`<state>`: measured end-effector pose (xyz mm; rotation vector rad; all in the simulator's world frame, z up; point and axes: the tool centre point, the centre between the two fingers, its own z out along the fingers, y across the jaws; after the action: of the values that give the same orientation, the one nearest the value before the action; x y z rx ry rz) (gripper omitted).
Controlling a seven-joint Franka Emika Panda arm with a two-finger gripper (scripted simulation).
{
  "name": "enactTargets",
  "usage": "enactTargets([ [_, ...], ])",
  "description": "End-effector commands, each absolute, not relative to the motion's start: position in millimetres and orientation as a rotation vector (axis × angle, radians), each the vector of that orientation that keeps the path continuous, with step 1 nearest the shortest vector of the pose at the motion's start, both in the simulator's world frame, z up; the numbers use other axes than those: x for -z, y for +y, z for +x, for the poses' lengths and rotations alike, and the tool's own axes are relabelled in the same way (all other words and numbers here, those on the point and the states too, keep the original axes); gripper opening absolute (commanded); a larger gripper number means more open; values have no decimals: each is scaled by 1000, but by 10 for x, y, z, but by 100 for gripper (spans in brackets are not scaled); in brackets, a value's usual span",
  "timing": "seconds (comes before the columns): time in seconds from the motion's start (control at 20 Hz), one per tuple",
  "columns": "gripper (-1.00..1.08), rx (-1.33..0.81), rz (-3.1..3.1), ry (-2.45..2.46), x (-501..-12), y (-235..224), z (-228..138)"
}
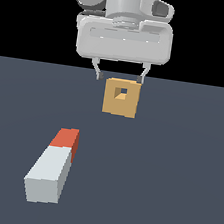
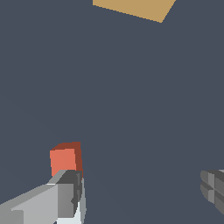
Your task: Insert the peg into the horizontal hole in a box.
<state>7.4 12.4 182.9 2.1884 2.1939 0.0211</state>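
Observation:
The peg point(image 1: 51, 165) lies flat on the dark floor, pale grey-white with its orange-red end pointing toward the box. The tan box point(image 1: 121, 98) stands farther back, and its dark square hole point(image 1: 121, 92) faces the exterior camera. My gripper point(image 1: 120, 78) hangs open and empty high above the floor, its fingertips showing just over the box in the exterior view. In the wrist view the gripper point(image 2: 140, 190) is wide open. The peg's orange end point(image 2: 65, 159) shows below, beside one finger point(image 2: 65, 194). Only an edge of the box point(image 2: 135, 8) shows there.
The dark grey floor point(image 1: 174, 183) carries nothing but the peg and the box. Black background lies beyond its far edge.

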Motion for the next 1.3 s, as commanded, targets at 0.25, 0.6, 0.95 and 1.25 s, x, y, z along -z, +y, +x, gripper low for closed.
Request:
enactTargets([
  [0.25,100,-20,2186,2198,-1788,71,36],
  [0.6,100,-17,2175,2220,-1583,-204,-158],
  [0.95,100,-10,2154,2260,-1219,-697,-485],
  [1.25,100,-4,2138,2291,-935,-1087,-721],
])
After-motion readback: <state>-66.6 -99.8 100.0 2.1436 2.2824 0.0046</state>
